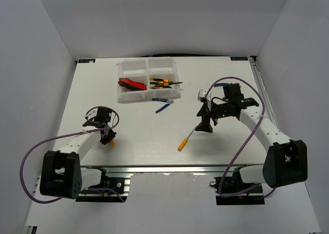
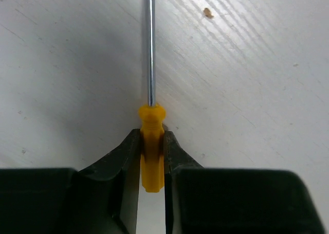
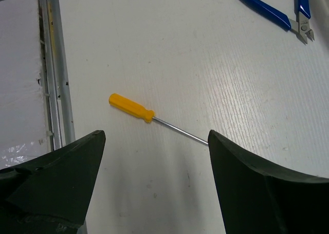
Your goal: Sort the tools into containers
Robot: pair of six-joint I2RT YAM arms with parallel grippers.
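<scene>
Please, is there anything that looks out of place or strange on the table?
Nothing is damaged or spilled. Three tools lie outside the tray: blue pliers just in front of it, another blue-handled tool behind the right gripper and a yellow screwdriver nearer the arms. The left pincer grips another screwdriver by its handle.

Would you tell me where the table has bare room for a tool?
Bare: the table between the left gripper and the loose screwdriver, and left of the tray. Crowded: in front of the tray, by the blue pliers and right gripper.

Screwdriver (image 2: 151, 122) of glossy plastic and shiny metal
</scene>
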